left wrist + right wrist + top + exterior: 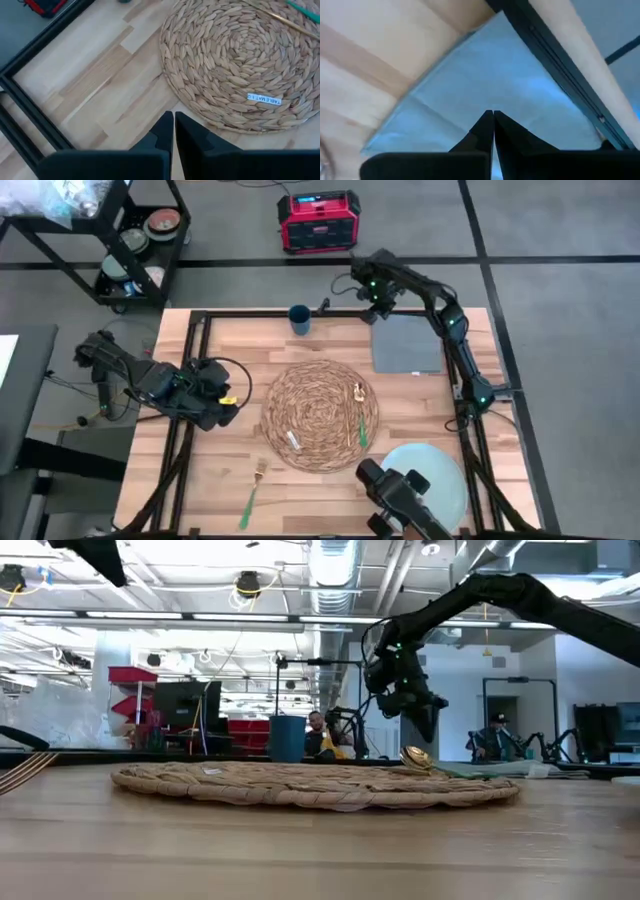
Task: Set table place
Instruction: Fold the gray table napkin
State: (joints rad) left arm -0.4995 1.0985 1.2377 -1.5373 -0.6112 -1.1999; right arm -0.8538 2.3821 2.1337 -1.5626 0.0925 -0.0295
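Across the middle and lower part of the high view spreads the table [220, 345], light wood planks crossed by black frame rails. At its middle lies the placemat [320, 415], round, straw-brown and spiral-woven, flat on the wood. A spoon with a green handle [359, 420] lies on the mat's right part, its gold bowl toward the far side, and a small white label [293, 440] sits on the mat's near-left part.

A grey napkin [408, 345] lies flat by the far-right corner, well apart from the mat. A pale-blue plate [435, 480] sits at the near-right corner; its near-left part is hidden by a dark control handle, so what it holds there cannot be told. A dark blue cup [299, 319] stands upright at the far edge; its inside cannot be seen. A fork with a green handle [253, 490] lies on bare wood near the mat's near-left side.

The right gripper [381, 307] hangs above the napkin's far edge, fingers pressed together on nothing. The left gripper [226, 398] is well above the table just left of the mat, fingers likewise closed and empty.

Only the low view shows the right gripper raised well clear of the tabletop. Only the left wrist view makes the label's print visible, though too small to read fully. The right wrist view shows the napkin's creases.
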